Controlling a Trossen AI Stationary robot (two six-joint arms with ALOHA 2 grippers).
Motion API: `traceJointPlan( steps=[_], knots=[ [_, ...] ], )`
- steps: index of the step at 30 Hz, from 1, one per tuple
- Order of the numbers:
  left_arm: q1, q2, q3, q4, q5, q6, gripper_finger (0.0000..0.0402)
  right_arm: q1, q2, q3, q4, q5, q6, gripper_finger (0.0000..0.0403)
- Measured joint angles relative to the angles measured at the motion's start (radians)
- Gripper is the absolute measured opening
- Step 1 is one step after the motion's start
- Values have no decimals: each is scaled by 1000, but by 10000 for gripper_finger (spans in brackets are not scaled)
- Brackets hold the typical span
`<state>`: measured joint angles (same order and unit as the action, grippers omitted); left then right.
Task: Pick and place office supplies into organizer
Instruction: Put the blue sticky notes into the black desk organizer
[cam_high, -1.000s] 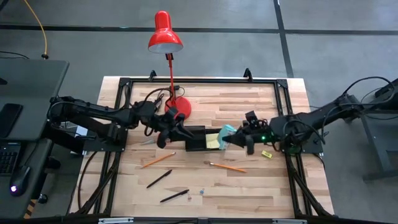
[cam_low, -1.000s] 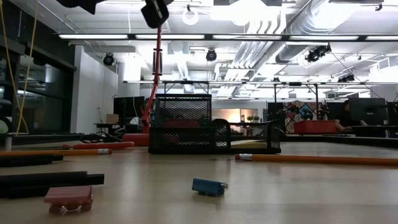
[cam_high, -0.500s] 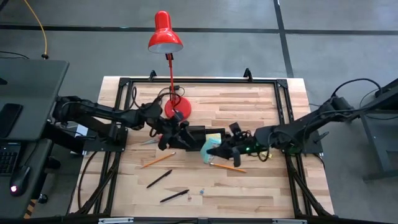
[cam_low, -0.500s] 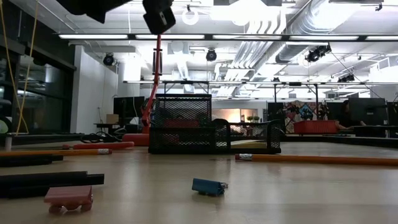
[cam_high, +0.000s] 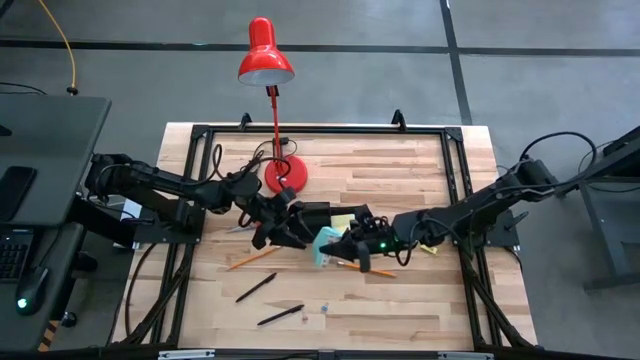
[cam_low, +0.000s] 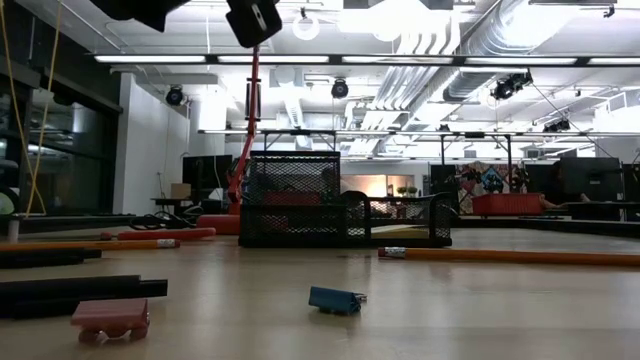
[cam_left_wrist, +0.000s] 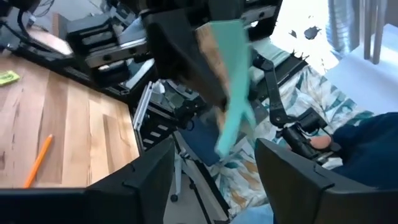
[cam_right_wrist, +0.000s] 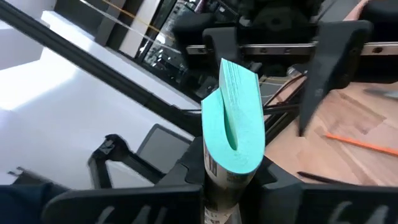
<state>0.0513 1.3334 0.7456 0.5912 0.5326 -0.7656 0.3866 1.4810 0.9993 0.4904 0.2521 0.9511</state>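
right gripper (cam_high: 345, 250) swings in clamped on the teal pad (cam_high: 328, 245), left gripper (cam_high: 290, 230) now spread wide beside it — handover near the organizer (cam_high: 318, 215).

The organizer (cam_high: 318, 221) sits near the table's (cam_high: 400, 170) centre. The lamp base (cam_high: 285, 173) stands at its 11 o'clock, close behind. The left gripper (cam_high: 283, 228) is at the organizer's 9 o'clock. The right gripper (cam_high: 345, 243) is at its 4 o'clock, with the sticky-note pad (cam_high: 328, 243) between its fingers, just off the tray's near edge. One pencil (cam_high: 253, 257) lies at the organizer's 8 o'clock, another (cam_high: 372, 269) at 5 o'clock under the right arm. Two pens (cam_high: 256, 287) (cam_high: 280, 315) lie farther out toward 7 o'clock, one behind the other. A small block (cam_high: 429, 248) lies at 3 o'clock, well apart.
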Motion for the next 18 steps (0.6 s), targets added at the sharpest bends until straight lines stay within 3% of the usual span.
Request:
traceJointPlan(
  steps=[18],
  knots=[
    [0,0,0,11,-49,-4,188,-46,3,0,16,24,-15,16]
  ],
)
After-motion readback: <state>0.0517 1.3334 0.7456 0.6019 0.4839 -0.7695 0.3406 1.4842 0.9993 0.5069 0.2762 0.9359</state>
